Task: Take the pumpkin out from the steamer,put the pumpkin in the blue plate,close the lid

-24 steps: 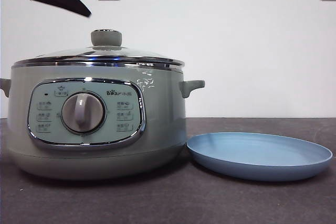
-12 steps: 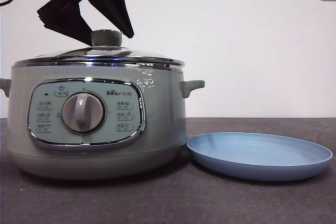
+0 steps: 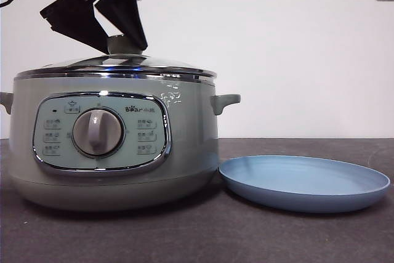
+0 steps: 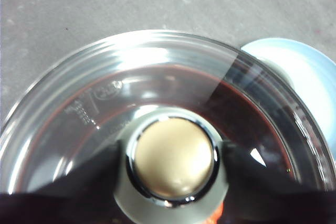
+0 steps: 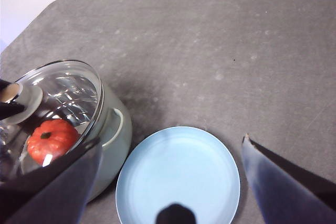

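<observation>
Dropped lower since earlier frame: left gripper, jaws spread astride lid knob. Squeeze centred, lift straight. Pumpkin inside steamer near table's left edge, beside blue plate. Right gripper spread, waiting.

The left tool had a black jaw on each side of the lid's round knob. A sliver of the blue plate showed past the glass rim, on the grey tabletop.
</observation>
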You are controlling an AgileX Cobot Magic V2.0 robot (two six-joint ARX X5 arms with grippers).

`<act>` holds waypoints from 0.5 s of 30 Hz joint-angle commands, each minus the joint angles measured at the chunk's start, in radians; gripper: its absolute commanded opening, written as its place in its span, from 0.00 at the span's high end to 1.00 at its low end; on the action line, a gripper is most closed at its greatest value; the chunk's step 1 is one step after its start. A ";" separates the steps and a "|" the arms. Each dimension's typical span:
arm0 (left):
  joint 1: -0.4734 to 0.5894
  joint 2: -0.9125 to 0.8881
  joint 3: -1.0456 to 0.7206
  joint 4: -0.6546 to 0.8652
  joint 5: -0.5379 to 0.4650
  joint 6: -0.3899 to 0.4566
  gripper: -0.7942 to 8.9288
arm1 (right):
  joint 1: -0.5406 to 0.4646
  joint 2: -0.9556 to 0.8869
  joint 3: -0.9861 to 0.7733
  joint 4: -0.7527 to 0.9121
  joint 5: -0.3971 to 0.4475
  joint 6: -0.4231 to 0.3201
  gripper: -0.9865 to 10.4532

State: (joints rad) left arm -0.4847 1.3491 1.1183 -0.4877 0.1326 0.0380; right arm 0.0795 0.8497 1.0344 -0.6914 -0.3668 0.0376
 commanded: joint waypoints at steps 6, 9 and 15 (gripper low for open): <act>-0.002 0.002 0.001 0.016 -0.002 0.019 0.93 | 0.003 0.000 0.003 0.000 -0.002 0.006 0.53; 0.001 -0.009 0.001 0.043 -0.005 0.018 0.93 | 0.003 0.000 0.003 0.001 -0.003 0.006 0.53; 0.002 -0.074 0.002 0.093 -0.045 0.015 0.93 | 0.009 0.002 0.003 0.011 -0.108 0.010 0.53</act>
State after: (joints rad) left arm -0.4847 1.3148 1.1118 -0.4541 0.0914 0.0448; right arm 0.0830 0.8497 1.0344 -0.6903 -0.4583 0.0402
